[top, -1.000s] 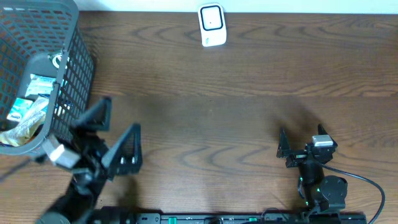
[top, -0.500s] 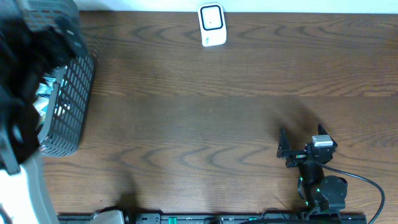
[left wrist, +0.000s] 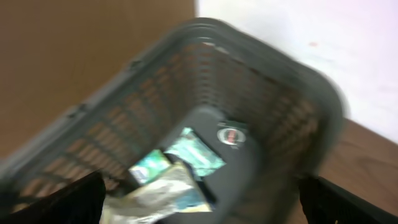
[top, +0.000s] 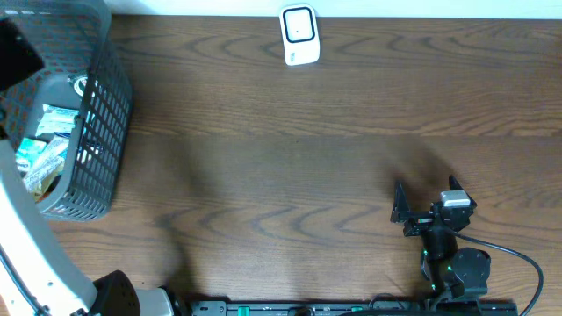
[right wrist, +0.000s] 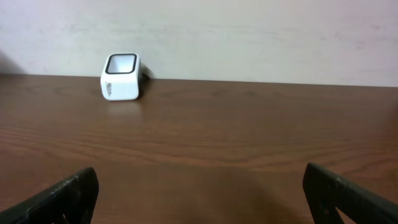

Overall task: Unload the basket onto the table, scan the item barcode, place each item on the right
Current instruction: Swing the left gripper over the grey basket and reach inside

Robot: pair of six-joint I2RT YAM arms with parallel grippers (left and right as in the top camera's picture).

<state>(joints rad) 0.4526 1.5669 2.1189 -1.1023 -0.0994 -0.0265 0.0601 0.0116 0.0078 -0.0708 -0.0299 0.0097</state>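
A dark grey mesh basket point(top: 104, 114) at the table's left edge holds the items: teal packets point(top: 54, 119) and a pale crinkled packet point(top: 46, 165). The left wrist view is blurred and looks down into the basket point(left wrist: 273, 74), where the teal packets point(left wrist: 198, 151), the pale packet point(left wrist: 163, 191) and a small round thing with a red label point(left wrist: 229, 134) show. My left gripper point(left wrist: 199, 186) hangs open above them with nothing between its fingers. The white barcode scanner point(top: 299, 36) stands at the far edge. My right gripper point(top: 426, 200) rests open near the front right and faces the scanner point(right wrist: 121, 76).
A pale wall runs behind the table's far edge. My left arm's white link point(top: 35, 246) crosses the left border in front of the basket. The right arm's base and its cable point(top: 505, 250) sit at the front right. Bare brown wood point(top: 281, 158) lies between basket, scanner and right gripper.
My left arm has swung from the table's front left up over the basket and now looks down into it. The right arm has not moved.
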